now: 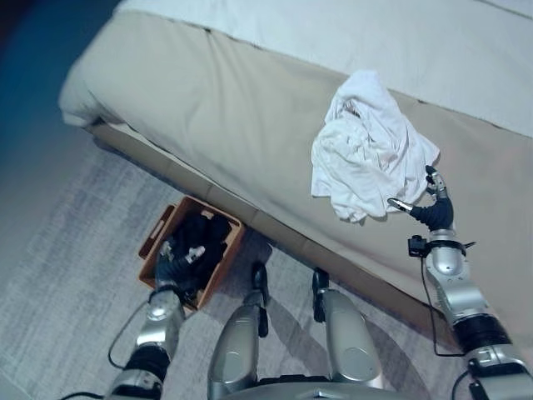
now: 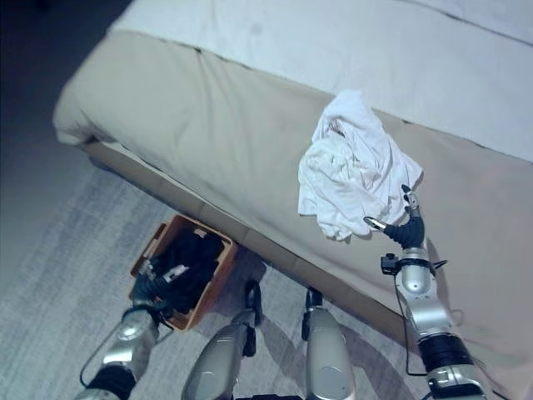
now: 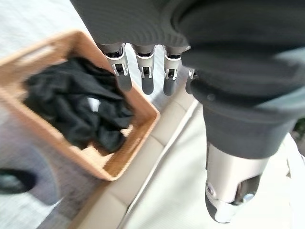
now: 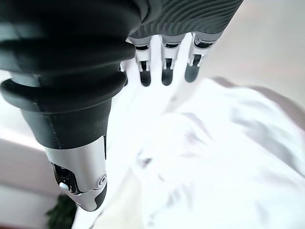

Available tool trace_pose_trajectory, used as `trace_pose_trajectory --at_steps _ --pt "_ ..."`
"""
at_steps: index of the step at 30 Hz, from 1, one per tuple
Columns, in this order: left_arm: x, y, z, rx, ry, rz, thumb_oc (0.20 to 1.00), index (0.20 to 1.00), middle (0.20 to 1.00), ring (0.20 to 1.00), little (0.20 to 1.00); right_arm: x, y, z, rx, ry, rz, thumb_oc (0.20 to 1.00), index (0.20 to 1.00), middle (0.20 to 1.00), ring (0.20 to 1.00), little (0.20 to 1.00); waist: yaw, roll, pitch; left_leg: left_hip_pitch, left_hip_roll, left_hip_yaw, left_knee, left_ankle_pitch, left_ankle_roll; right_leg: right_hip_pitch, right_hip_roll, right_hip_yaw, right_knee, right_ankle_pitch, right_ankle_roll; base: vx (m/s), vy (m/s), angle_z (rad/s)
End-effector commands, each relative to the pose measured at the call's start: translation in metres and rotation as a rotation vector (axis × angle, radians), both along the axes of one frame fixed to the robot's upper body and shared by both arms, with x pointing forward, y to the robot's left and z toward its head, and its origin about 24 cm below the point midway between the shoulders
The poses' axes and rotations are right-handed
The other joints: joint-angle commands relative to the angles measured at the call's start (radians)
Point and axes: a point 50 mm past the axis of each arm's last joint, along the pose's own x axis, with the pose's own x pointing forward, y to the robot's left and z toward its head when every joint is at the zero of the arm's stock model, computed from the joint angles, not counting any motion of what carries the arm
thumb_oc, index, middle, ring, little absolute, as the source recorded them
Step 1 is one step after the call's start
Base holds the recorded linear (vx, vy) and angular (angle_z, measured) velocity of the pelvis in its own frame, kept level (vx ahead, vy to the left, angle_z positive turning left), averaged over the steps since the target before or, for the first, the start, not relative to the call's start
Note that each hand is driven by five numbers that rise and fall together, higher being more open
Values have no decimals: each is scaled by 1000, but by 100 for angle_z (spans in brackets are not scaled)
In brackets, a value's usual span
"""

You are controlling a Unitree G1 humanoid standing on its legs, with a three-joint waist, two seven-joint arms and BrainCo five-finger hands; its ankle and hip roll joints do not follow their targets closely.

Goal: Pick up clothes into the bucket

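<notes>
Basket [image 1: 152, 236]: your dark clothes [image 1: 204, 237] are in. White shirt [image 1: 366, 146]: on bed [image 1: 225, 108], yours to collect. Right hand [image 1: 433, 208] open beside it; left hand [image 1: 179, 265] open over basket.

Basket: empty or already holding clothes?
Holding clothes: dark clothes fill the basket on the floor, by the left hand.

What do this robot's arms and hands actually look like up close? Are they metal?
They look metallic: both arms are smooth silver-grey shells with a black band. The right hand and the left hand each have a dark ribbed cover over wrist and back, like a rubber bellows. From it come slim silver fingers with dark tips, set in a row, and a chunkier silver thumb set apart.
</notes>
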Motion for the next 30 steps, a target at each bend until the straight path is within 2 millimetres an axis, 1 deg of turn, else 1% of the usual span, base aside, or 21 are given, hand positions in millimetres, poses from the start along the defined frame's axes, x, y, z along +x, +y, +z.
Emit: trace_pose_trajectory --at_steps 1,2,3,5,7,8,10,11,12,13,15,16,18,22,23,24,25,26,28,29,30 --pt "-3 4 -3 88 32 -44 1000 1000 1000 1000 1000 15 -4 30 -130 -81 -31 1000 1000 1000 1000 1000 23 -66 -31 -6 -24 -1 55 -51 8 109 -22 -7 -300 167 61 -6 -70 -2" --pt "-3 4 -3 88 32 -43 1000 1000 1000 1000 1000 15 -4 30 -131 -81 -31 1000 1000 1000 1000 1000 23 -65 -30 -6 -24 -1 56 -52 8 109 -21 -7 -301 167 61 -16 -83 0" --pt "-10 0 -11 169 91 -89 1000 1000 1000 1000 1000 23 -7 38 -169 -94 -58 1000 1000 1000 1000 1000 35 -63 -30 -8 -23 -5 59 -52 9 100 -17 -8 -289 167 59 -25 -88 -2" --pt "-19 -3 -22 195 172 -104 1000 1000 1000 1000 1000 32 -6 45 -188 -97 -72 1000 1000 1000 1000 1000 45 -60 -25 -17 -21 -9 63 -49 8 85 -13 -9 -279 165 58 -26 -96 -1" --pt "-26 -9 -30 279 242 -211 1000 1000 1000 1000 1000 43 -8 60 -230 -109 -85 1000 1000 1000 1000 1000 51 -54 -15 -23 -21 -13 71 -53 8 75 -8 -9 -262 155 56 4 -55 1" --pt "-26 -9 -30 279 241 -210 1000 1000 1000 1000 1000 43 -8 60 -230 -110 -85 1000 1000 1000 1000 1000 50 -54 -17 -27 -22 -13 70 -49 8 72 -9 -9 -264 159 56 -6 -38 3" --pt "-27 -14 -32 367 267 -326 1000 1000 1000 1000 1000 51 -8 78 -256 -151 -99 1000 1000 1000 1000 1000 55 -50 -3 -39 -27 -23 80 -46 7 59 -6 -7 -256 160 53 -14 -43 7" --pt "-30 -27 -33 416 261 -511 1000 1000 1000 1000 1000 59 -13 100 -300 -177 -116 1000 1000 1000 1000 1000 58 -49 10 -53 -35 -38 88 -50 5 43 -3 -2 -250 159 52 -11 -31 -2" --pt "-30 -27 -33 416 261 -510 1000 1000 1000 1000 1000 59 -13 100 -300 -178 -115 1000 1000 1000 1000 1000 57 -49 7 -57 -36 -38 86 -46 6 39 -3 -2 -252 163 52 1 -18 -7" --pt "-31 -32 -34 425 260 -571 1000 1000 1000 1000 1000 61 -14 103 -288 -180 -128 1000 1000 1000 1000 1000 57 -48 7 -64 -37 -37 87 -45 5 34 -4 -2 -255 164 52 10 -16 -5" --pt "-29 -39 -30 458 233 -665 1000 1000 1000 1000 1000 72 -22 126 -291 -184 -175 1000 1000 1000 1000 1000 63 -42 23 -88 -33 -31 91 -39 5 11 2 0 -248 161 54 4 -10 2" --pt "-28 -39 -30 457 231 -663 1000 1000 1000 1000 1000 73 -22 127 -292 -186 -173 1000 1000 1000 1000 1000 61 -42 23 -89 -33 -30 91 -39 5 9 2 1 -247 161 54 0 0 0" --pt "-22 -42 -27 448 209 -630 1000 1000 1000 1000 1000 81 -26 138 -203 -189 -208 1000 1000 1000 1000 1000 65 -33 52 -111 -36 -36 93 -30 7 -29 3 3 -207 155 45 1 12 -9" --pt "-14 -44 -24 424 197 -564 1000 1000 1000 1000 1000 90 -23 155 -213 -191 -225 1000 1000 1000 1000 1000 66 -27 79 -139 -41 -35 95 -25 7 -77 -1 7 -183 155 44 -11 14 4" --pt "-5 -44 -16 444 147 -568 1000 1000 1000 1000 1000 93 -20 168 -215 -216 -233 1000 1000 1000 1000 1000 71 -21 103 -166 -44 -40 101 -24 8 -112 -1 14 -162 153 45 -6 19 4" --pt "-5 -44 -15 444 147 -568 1000 1000 1000 1000 1000 93 -20 169 -216 -217 -232 1000 1000 1000 1000 1000 71 -21 104 -166 -44 -39 105 -29 8 -114 -2 15 -155 147 45 -10 47 -3" --pt "6 -43 -3 469 78 -579 1000 1000 1000 1000 1000 95 -16 174 -208 -239 -230 1000 1000 1000 1000 1000 73 -10 111 -211 -44 -43 104 -18 9 -177 -4 20 -107 135 44 0 0 0" --pt "6 -43 -3 469 78 -578 1000 1000 1000 1000 1000 95 -15 174 -208 -239 -230 1000 1000 1000 1000 1000 73 -11 111 -212 -45 -42 109 -24 9 -181 -6 21 -96 127 44 2 38 0" --pt "9 -39 2 472 61 -556 1000 1000 1000 1000 1000 96 -16 180 -224 -240 -242 1000 1000 1000 1000 1000 71 1 111 -253 -49 -41 119 -20 10 -238 -18 17 -37 105 39 16 44 5" --pt "12 -33 5 458 49 -493 1000 1000 1000 1000 1000 96 -17 190 -239 -251 -253 1000 1000 1000 1000 1000 70 10 111 -297 -62 -41 137 -23 12 -301 -37 16 24 82 35 13 72 8" --pt "13 -32 5 454 45 -472 1000 1000 1000 1000 1000 96 -17 194 -253 -251 -257 1000 1000 1000 1000 1000 73 14 111 -316 -67 -40 148 -26 14 -324 -43 17 47 78 34 1 58 15"
